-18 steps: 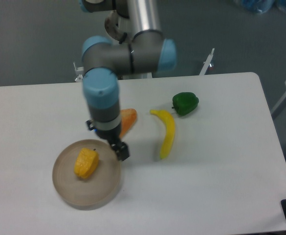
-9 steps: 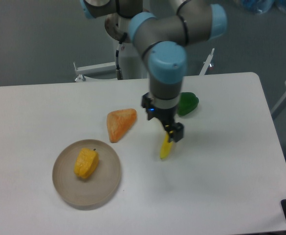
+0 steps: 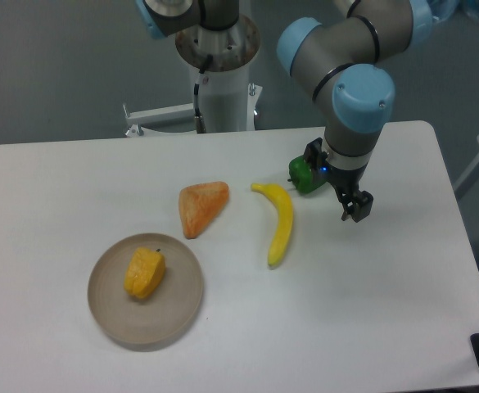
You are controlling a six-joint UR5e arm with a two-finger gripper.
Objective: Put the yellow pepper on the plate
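Observation:
The yellow pepper (image 3: 144, 273), a chunky yellow-orange toy, lies on the round beige plate (image 3: 181, 304) at the table's front left. My gripper (image 3: 355, 207) hangs far to the right of the plate, just right of a green pepper, above the white table. It holds nothing. Its fingers are apart.
An orange triangular wedge (image 3: 202, 206) lies behind the plate. A long yellow banana (image 3: 281, 221) lies mid-table. A green pepper (image 3: 304, 175) sits partly behind my wrist. The arm's base stands at the table's back edge.
My gripper has swung from beside the plate, past the banana, to the right side near the green pepper. The yellow pepper has stayed on the plate.

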